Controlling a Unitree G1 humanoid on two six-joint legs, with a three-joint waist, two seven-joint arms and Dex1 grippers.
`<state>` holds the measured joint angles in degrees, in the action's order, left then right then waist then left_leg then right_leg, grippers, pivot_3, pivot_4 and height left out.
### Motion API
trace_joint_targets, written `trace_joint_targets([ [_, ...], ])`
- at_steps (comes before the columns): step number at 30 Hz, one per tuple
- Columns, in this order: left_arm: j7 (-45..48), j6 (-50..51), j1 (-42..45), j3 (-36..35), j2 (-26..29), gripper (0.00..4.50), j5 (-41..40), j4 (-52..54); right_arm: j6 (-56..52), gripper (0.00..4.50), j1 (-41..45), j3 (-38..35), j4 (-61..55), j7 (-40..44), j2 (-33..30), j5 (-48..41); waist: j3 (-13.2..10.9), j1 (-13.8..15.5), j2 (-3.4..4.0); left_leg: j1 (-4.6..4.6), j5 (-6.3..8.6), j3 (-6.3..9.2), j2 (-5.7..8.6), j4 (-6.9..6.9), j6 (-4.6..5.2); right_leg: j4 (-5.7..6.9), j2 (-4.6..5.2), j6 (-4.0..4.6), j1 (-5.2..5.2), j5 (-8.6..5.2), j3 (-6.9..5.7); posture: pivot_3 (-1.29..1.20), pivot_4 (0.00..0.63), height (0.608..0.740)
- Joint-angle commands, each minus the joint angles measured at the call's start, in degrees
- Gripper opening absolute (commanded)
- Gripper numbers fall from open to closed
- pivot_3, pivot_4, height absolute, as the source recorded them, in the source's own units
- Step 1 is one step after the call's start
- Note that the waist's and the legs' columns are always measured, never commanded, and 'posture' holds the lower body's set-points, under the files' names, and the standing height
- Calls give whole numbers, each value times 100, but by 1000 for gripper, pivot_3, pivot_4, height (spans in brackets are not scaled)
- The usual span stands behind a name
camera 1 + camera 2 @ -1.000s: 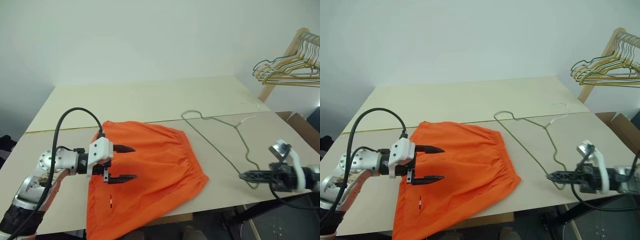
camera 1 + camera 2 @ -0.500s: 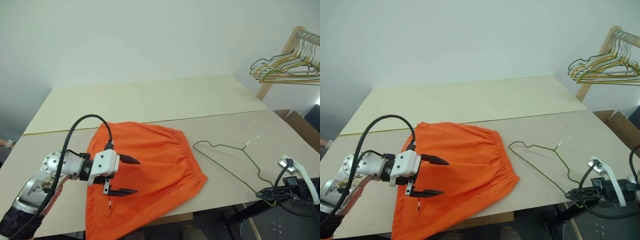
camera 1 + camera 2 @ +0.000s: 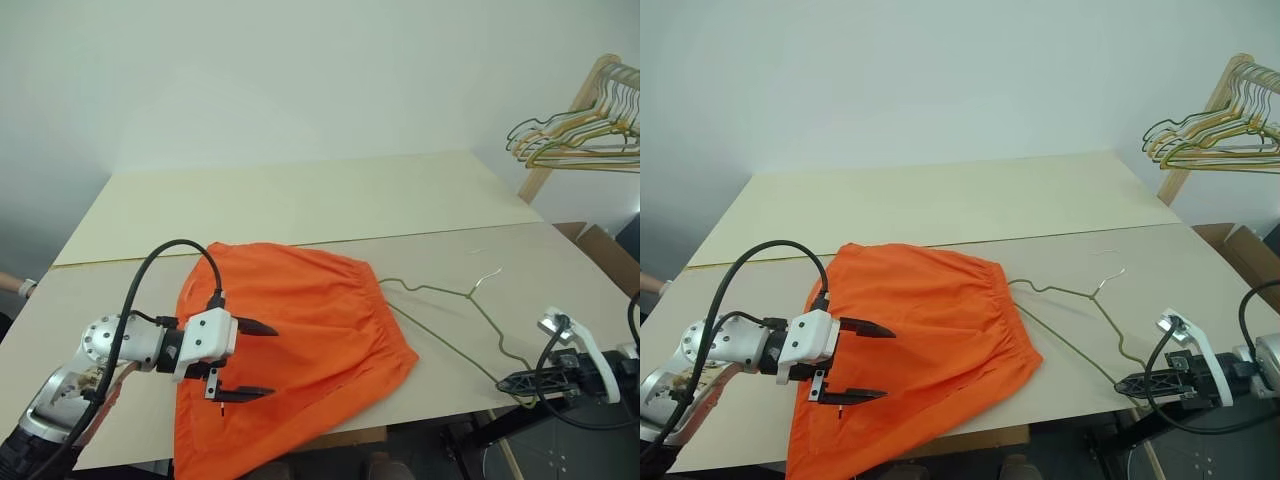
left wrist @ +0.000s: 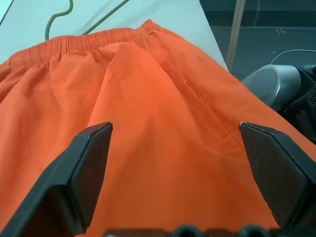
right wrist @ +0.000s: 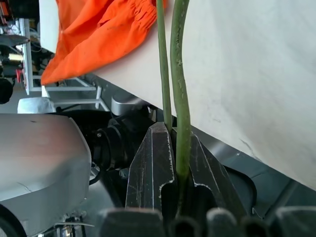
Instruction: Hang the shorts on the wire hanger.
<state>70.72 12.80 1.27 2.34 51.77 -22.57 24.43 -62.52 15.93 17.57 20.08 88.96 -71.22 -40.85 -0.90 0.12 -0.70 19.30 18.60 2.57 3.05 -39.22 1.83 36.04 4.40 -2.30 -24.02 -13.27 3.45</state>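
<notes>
The shorts [image 3: 290, 350] lie flat on the table [image 3: 300, 200], near its front edge, and I take them as my landmark. They are bright orange. Their gathered waistband is the side that faces the wire hanger [image 3: 455, 320], and one corner of the fabric hangs a little over the front edge of the table.

My left gripper [image 3: 252, 362] hovers just above the shorts, over the part that is far from the waistband. Its two black fingers [image 4: 84, 173] are spread wide apart, one on each side of a soft fold in the fabric, and nothing is between them. I cannot tell if the fingertips touch the cloth.

The wire hanger lies on the table just beside the waistband of the shorts. One of its bent shoulders is the end nearest to the shorts and comes almost to the waistband, perhaps touching it. From there the thin grey-green wire runs away from the shorts toward the front corner of the table.

My right gripper [image 3: 515, 382] is at that corner, well apart from the shorts, at the level of the table edge. Its fingers are pressed together and pinch the far end of the wire hanger; in the right wrist view two strands of the wire pass between them.

Beyond the table, far from the shorts, a bunch of other hangers [image 3: 580, 135] hangs on a wooden rack [image 3: 560, 140].
</notes>
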Motion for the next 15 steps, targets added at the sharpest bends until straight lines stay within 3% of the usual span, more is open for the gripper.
trace_joint_targets([
  [1, -54, -71, 55, -68, 37, 4457, 40, 139, 140, 0, 369, 233, 29, 354, 162, -6, 0, -1, 0, 0, 0, 0, 0, 0, 0, 0, 0, 0, 0, 0, 0, 13, 0, 740],
  [9, -257, -83, 13, -66, -23, 4457, 207, 130, 263, 0, 1474, 932, 895, 354, 842, 520, 1, 54, 0, 3, 0, -1, 6, -3, -1, 2, 1, 0, -6, 1, 2, 38, 0, 740],
  [15, -454, -33, -136, -61, -118, 4457, 199, 258, 339, 0, 1966, 1465, 1036, 354, 875, 56, 1, 105, 0, 5, 0, 6, 6, -2, -1, 0, 4, 0, -7, 1, -2, 63, 0, 740],
])
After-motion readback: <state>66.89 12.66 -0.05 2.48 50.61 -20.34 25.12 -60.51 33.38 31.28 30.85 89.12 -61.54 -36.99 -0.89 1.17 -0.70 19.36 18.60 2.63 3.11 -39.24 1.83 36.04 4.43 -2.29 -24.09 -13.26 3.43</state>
